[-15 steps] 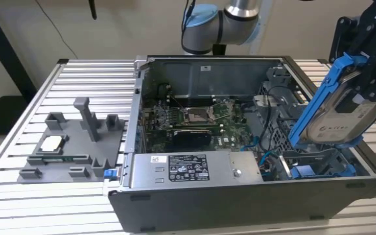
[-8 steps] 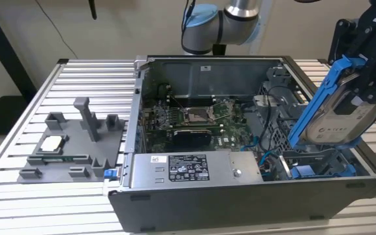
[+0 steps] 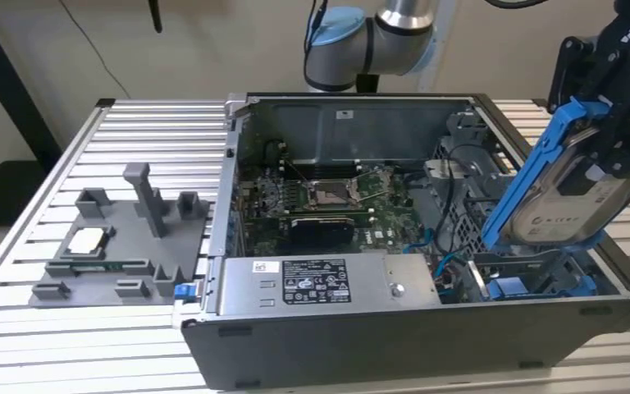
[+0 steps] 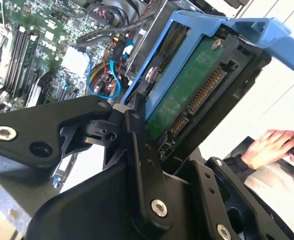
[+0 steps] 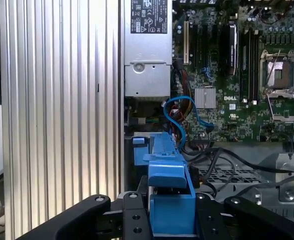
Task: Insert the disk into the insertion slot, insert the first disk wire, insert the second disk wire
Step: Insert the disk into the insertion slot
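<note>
Holding the disk (image 3: 561,197), the tool (image 3: 605,156) has its 2 black fingers (image 5: 134,215) closed against the sides of the blue carrier frame, 1 on each side, as seen in both wrist views.

- Disk: clear of the case, standing steeply on edge and leaning. Its white label faces the exterior camera. The second wrist view shows the green circuit-board side and connector row (image 4: 187,85); the first wrist view shows the blue carrier end-on (image 5: 169,200).
- Position: over the end of the open computer case (image 3: 403,336) nearest the counter's (image 3: 151,139) edge on the exterior view's right. The lower end of the carrier hangs just above the insertion slot (image 3: 528,286) and is not seated in it.
- Slot: grey metal bay with blue rails, in the case's near corner on the exterior view's right, just beside the power supply (image 3: 315,283).
- Case interior: motherboard (image 3: 326,193) lies flat in the middle. 1 blue cable (image 4: 106,95) loops loose between the motherboard and the drive bay; where its ends go I cannot tell.
- Counter: slatted aluminium. The case takes the middle and the exterior view's right; a grey fixture tray (image 3: 107,254) sits apart from it, toward the edge on the exterior view's left.
- A person's hand (image 4: 274,145) shows beyond the disk in the second wrist view, well apart from the tool.
</note>
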